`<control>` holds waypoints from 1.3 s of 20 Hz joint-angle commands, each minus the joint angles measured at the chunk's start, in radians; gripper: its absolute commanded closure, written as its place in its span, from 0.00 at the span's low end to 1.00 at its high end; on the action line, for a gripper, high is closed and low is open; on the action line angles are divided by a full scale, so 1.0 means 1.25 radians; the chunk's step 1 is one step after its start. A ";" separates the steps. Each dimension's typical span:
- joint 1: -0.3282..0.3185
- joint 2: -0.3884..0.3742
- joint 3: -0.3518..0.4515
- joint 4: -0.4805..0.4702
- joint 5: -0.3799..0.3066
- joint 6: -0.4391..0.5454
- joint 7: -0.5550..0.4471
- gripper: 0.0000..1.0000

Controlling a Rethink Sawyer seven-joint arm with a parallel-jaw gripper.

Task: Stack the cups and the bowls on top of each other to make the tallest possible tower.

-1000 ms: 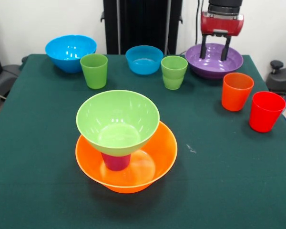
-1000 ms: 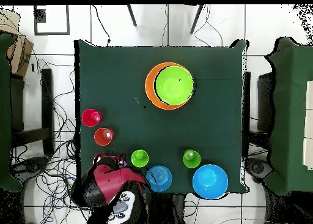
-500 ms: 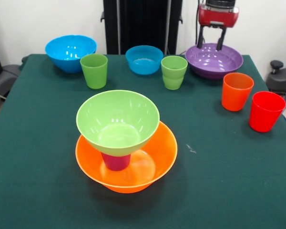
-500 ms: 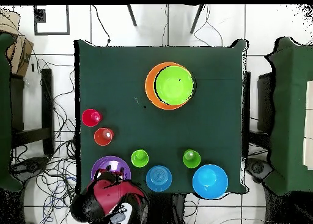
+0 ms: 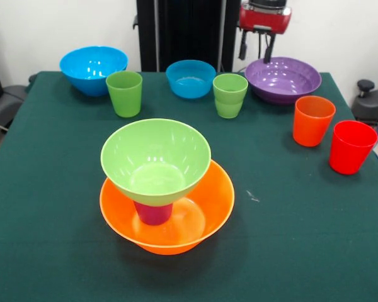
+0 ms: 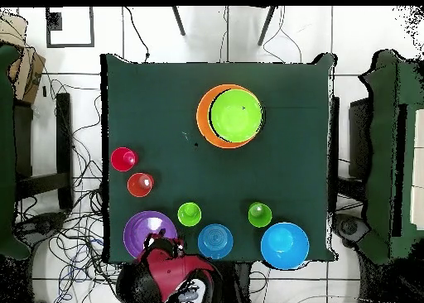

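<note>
The tower stands near the table's middle: a lime green bowl (image 5: 155,158) (image 6: 236,113) rests on a pink cup (image 5: 154,212) inside the big orange bowl (image 5: 208,207) (image 6: 204,117). Along the far edge stand a large blue bowl (image 5: 92,67) (image 6: 285,245), a smaller blue bowl (image 5: 190,78) (image 6: 215,240), two green cups (image 5: 124,93) (image 5: 230,94) and the wide purple bowl (image 5: 283,78) (image 6: 141,232). An orange cup (image 5: 313,120) (image 6: 140,185) and a red cup (image 5: 351,146) (image 6: 123,159) stand at one side. My gripper (image 5: 256,46) hangs open and empty above the table's far edge, left of the purple bowl.
The table (image 5: 57,220) has a dark green cloth. A black column (image 5: 188,31) rises behind the far edge. Cables (image 6: 74,225) lie on the floor around the table, and a dark chair (image 6: 389,159) stands beside it.
My gripper has drawn back from the purple bowl and moved left in the front view, leaving the bowl where it stood. Nothing else on the table has moved.
</note>
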State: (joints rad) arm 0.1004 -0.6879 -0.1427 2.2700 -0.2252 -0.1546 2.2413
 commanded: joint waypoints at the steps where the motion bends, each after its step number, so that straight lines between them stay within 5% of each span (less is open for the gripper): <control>1: -0.034 0.073 0.037 -0.034 -0.031 -0.076 0.086 0.00; 26: -0.018 0.196 0.011 -0.118 0.015 -0.159 0.086 0.00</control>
State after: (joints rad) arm 0.0774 -0.4945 -0.1935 2.2655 -0.2246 -0.2736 2.2413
